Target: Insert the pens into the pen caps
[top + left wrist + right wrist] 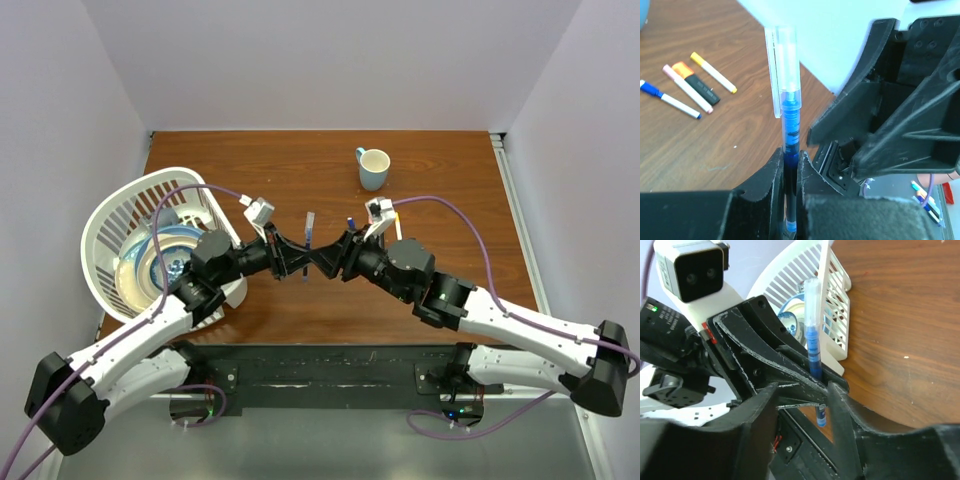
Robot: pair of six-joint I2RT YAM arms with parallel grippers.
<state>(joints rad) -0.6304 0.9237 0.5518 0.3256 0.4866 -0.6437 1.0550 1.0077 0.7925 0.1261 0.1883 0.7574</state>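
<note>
While the left fingers (774,172) clench the pen (790,130) on the near part of its blue barrel, the right fingers (839,399) stand apart on either side of its near end. A gap shows on each side, so they read as released and hold nothing. The pen is held nearly level in the air above the middle of the desk (740,145). Its clear cap (787,60) sits over the far end, down to the blue collar. It looks seated, though I cannot tell whether it has clicked home.

The pen is light, stiff and slim, and its smooth plastic barrel can slide or pivot in a two-point pinch. The sound place to hold it is where the left fingers are, on the barrel well clear of the cap and square across the axis. Held there, a push along its length will not lever it sideways. The cap is thinner-walled, and its clip (771,70) is likely the weak part. I would take the cap across the body, not the clip, and press straight along the pen.

Four other pens (687,89) lie side by side on the desk beyond, with yellow, pink, orange and blue ends, and they look capped already. A mug (373,168) stands toward the far edge and a basket (105,215) sits at the left, both well apart from the pen.
</note>
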